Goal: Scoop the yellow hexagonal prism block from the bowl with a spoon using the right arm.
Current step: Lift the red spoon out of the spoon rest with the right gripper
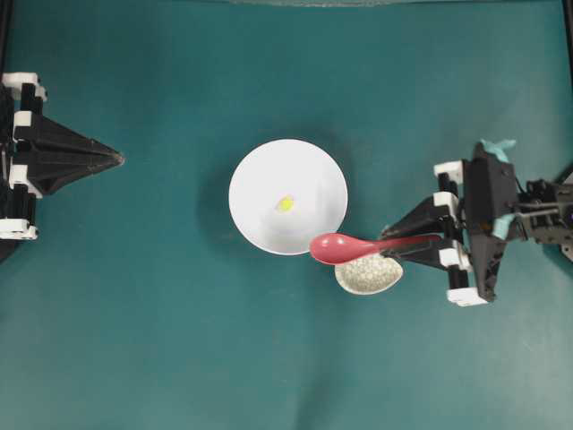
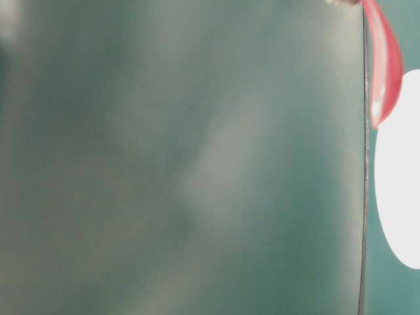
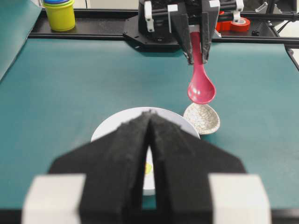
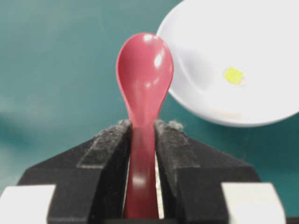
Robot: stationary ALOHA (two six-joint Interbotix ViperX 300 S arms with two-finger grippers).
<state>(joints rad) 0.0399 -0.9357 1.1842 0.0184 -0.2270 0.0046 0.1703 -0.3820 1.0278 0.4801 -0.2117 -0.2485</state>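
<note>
The white bowl sits mid-table with the tiny yellow hexagonal prism block lying inside it. My right gripper is shut on the handle of the pink-red spoon. The scoop hovers just outside the bowl's near-right rim, above a speckled spoon rest. In the right wrist view the spoon points forward from the gripper, the bowl and block lying to its right. My left gripper rests shut at the far left, holding nothing; in its own view the tips meet.
A speckled cream spoon rest lies under the spoon, just off the bowl's lower right edge. In the left wrist view, stacked cups and a red tape roll stand beyond the table's far side. The table-level view is mostly blur.
</note>
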